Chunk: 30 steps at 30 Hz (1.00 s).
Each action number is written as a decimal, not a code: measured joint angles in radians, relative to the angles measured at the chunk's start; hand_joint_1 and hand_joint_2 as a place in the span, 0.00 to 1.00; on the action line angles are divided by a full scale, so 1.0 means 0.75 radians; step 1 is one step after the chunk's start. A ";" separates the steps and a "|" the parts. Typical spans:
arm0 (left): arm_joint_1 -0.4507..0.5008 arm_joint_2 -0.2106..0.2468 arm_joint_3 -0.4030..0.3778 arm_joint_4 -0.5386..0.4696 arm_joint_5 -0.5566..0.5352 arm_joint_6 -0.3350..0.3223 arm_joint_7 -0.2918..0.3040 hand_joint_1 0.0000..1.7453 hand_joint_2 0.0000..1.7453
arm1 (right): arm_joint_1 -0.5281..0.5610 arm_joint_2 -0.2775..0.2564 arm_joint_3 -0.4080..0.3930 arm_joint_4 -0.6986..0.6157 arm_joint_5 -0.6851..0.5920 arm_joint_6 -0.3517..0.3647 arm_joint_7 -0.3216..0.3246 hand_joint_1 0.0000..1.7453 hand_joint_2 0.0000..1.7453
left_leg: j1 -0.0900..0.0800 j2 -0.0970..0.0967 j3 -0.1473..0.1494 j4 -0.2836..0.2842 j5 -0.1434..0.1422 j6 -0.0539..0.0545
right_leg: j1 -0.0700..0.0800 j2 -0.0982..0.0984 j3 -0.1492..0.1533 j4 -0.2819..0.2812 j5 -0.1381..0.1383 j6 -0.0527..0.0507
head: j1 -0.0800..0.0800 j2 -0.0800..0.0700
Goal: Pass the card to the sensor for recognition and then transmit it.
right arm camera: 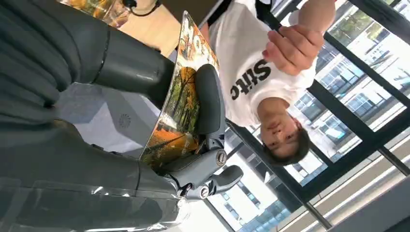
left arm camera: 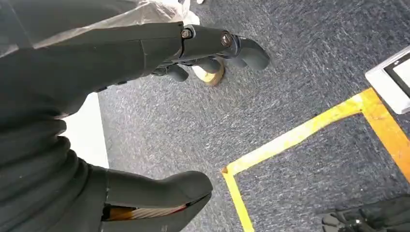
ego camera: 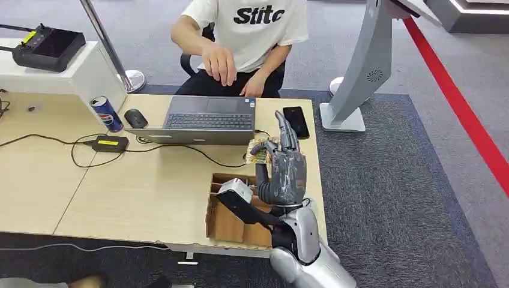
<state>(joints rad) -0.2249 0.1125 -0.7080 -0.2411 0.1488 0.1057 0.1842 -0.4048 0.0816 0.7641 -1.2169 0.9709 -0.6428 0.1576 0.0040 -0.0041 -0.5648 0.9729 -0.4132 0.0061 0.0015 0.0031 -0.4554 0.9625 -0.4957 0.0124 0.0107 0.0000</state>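
My right hand [ego camera: 285, 165] is raised over the table's right side, just in front of the laptop [ego camera: 207, 120]. It pinches a colourful picture card [ego camera: 259, 151], held upright. In the right wrist view the card [right arm camera: 181, 96] shows an autumn scene, with the thumb on one face and dark fingers [right arm camera: 208, 101] on the other. A black phone [ego camera: 295, 122] lies flat on the table just beyond the hand. My left hand [left arm camera: 58, 72] hangs over grey carpet with its fingers apart and nothing in it.
A person in a white T-shirt sits behind the laptop with one hand [ego camera: 219, 63] lifted. A cardboard box [ego camera: 231, 225] stands under my right forearm. A cola can [ego camera: 107, 113], mouse [ego camera: 135, 118] and power adapter [ego camera: 109, 144] lie left. A grey kiosk stand [ego camera: 360, 66] rises to the right.
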 joint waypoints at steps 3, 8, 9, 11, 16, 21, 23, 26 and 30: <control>-0.004 -0.003 -0.001 -0.001 -0.008 -0.004 0.000 0.00 1.00 | -0.015 0.028 0.009 0.015 -0.001 0.002 -0.010 1.00 1.00 | 0.000 0.000 0.000 0.000 0.000 0.000 | 0.000 0.000 0.000 0.000 0.000 0.000 | 0.000 0.000; -0.007 -0.008 -0.001 -0.002 -0.014 -0.010 0.001 0.00 1.00 | -0.041 0.075 0.023 0.042 -0.021 0.001 -0.025 1.00 1.00 | 0.000 0.000 0.000 0.000 0.000 0.000 | 0.000 0.000 0.000 0.000 0.000 0.000 | 0.000 0.000; -0.008 -0.009 -0.001 -0.002 -0.015 -0.012 0.001 0.00 1.00 | -0.047 0.081 0.024 0.051 -0.028 0.001 -0.025 1.00 1.00 | 0.000 0.000 0.000 0.000 0.000 0.000 | 0.000 0.000 0.000 0.000 0.000 0.000 | -0.001 0.000; -0.010 -0.010 -0.001 -0.002 -0.021 -0.014 0.001 0.00 1.00 | -0.064 0.096 0.025 0.071 -0.043 0.001 -0.033 1.00 1.00 | 0.000 0.000 0.000 0.000 0.000 0.000 | 0.000 0.000 0.000 0.000 0.000 0.000 | 0.000 0.000; -0.017 -0.015 -0.001 -0.003 -0.031 -0.017 0.002 0.00 1.00 | -0.099 0.128 0.031 0.123 -0.065 0.001 -0.042 1.00 1.00 | 0.000 0.000 0.000 0.000 0.000 0.000 | 0.000 0.000 0.000 0.000 0.000 0.000 | 0.000 0.000; -0.024 -0.019 -0.003 -0.003 -0.037 -0.023 0.003 0.00 1.00 | -0.126 0.153 0.034 0.168 -0.075 0.001 -0.055 1.00 1.00 | 0.000 0.000 0.000 0.000 0.000 0.000 | 0.000 0.000 0.000 0.000 0.000 0.000 | 0.000 0.000; -0.026 -0.020 -0.005 -0.005 -0.037 -0.025 0.003 0.00 1.00 | -0.137 0.163 0.036 0.181 -0.077 0.001 -0.057 1.00 1.00 | 0.000 0.000 0.000 0.000 0.000 0.000 | 0.000 0.000 0.000 0.000 0.000 0.000 | 0.000 0.000; -0.028 -0.021 -0.009 -0.007 -0.037 -0.025 0.007 0.00 1.00 | -0.146 0.174 0.042 0.205 -0.080 0.002 -0.061 1.00 1.00 | 0.000 0.000 0.000 0.000 0.000 0.000 | 0.000 0.000 0.000 0.000 0.000 0.000 | 0.000 0.000; -0.029 -0.025 -0.011 -0.009 -0.039 -0.025 0.011 0.00 1.00 | -0.153 0.187 0.044 0.233 -0.085 0.001 -0.068 1.00 1.00 | 0.000 0.000 0.000 0.000 0.000 0.000 | 0.000 0.000 0.000 0.000 0.000 0.000 | 0.000 0.000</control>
<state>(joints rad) -0.2466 0.0938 -0.7164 -0.2480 0.1194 0.0870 0.1922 -0.5196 0.2220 0.7969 -1.0422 0.9068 -0.6420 0.1065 0.0041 -0.0040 -0.5650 0.9729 -0.4131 0.0061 0.0016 0.0032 -0.4557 0.9626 -0.4957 0.0124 0.0107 0.0000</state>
